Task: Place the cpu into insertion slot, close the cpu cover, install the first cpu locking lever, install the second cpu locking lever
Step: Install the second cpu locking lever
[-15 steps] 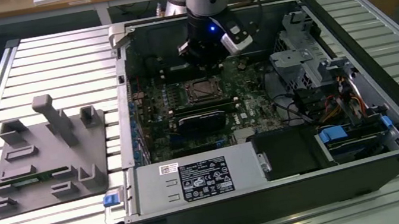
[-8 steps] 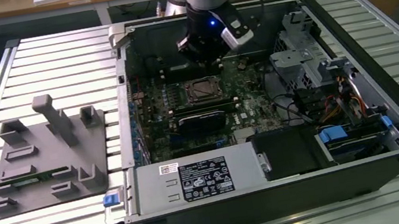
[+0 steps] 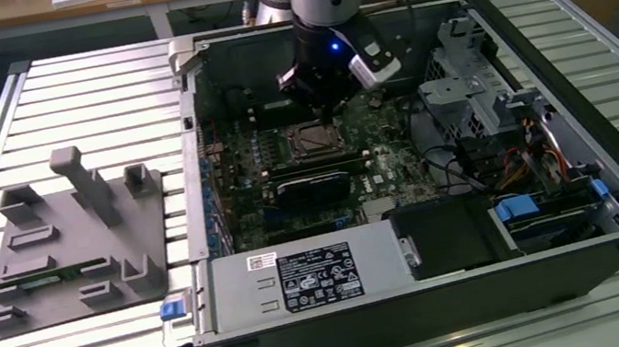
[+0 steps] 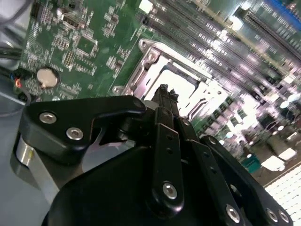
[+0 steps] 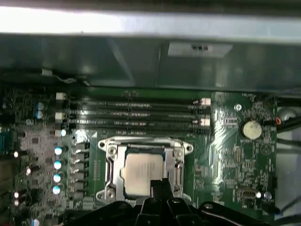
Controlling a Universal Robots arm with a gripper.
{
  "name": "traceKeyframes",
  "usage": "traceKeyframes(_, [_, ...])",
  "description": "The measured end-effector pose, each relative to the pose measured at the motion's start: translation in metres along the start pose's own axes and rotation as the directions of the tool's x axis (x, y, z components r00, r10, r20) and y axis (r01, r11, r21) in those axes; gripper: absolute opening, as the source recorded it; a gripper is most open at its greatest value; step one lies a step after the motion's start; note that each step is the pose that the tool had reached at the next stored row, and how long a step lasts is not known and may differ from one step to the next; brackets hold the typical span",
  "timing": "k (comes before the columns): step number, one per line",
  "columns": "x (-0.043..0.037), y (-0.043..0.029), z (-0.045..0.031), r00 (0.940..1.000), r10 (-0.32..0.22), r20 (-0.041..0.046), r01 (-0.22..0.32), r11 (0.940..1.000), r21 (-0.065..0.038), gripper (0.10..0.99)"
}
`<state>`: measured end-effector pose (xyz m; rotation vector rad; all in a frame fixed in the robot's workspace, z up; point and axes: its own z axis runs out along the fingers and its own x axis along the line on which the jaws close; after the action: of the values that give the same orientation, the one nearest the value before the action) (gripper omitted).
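Observation:
The cpu (image 5: 141, 170) lies flat in the insertion slot (image 5: 109, 176), its silver-grey top showing through the window of the cpu cover (image 5: 146, 142), which lies down over it. In the exterior view the slot (image 3: 313, 139) sits mid-board inside the open computer case. My gripper (image 3: 324, 108) hangs just above the slot's far edge. In both wrist views its black fingers (image 4: 162, 96) come together in one narrow tip at the socket's rim, the gripper (image 5: 159, 184) shut with nothing seen between them. I cannot make out the locking levers.
Long memory slots (image 5: 136, 110) run beside the socket, and a coin battery (image 5: 251, 128) lies nearby. A black card (image 3: 317, 181), the power supply (image 3: 301, 279) and a drive cage (image 3: 470, 87) crowd the case. A grey fixture plate (image 3: 71, 239) lies on the slatted table at the exterior view's left.

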<state>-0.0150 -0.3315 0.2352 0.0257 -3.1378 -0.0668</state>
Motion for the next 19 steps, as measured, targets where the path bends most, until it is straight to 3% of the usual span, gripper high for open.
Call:
traceKeyframes(9, [0.0000,-0.0025,-0.0100,1.0000,0.000,-0.0005,0.000,1.0000,0.000,0.106])
traceKeyframes(16, [0.0003,-0.0192,-0.0108,1.0000,0.000,-0.0015,0.000,1.0000,0.000,0.106])
traceKeyframes(17, [0.0003,-0.0208,-0.0109,1.0000,0.000,-0.0039,0.000,1.0000,-0.003,0.106])
traceKeyframes(19, [0.0004,-0.0229,-0.0109,1.0000,0.000,-0.0099,-0.001,0.9998,-0.021,0.106])
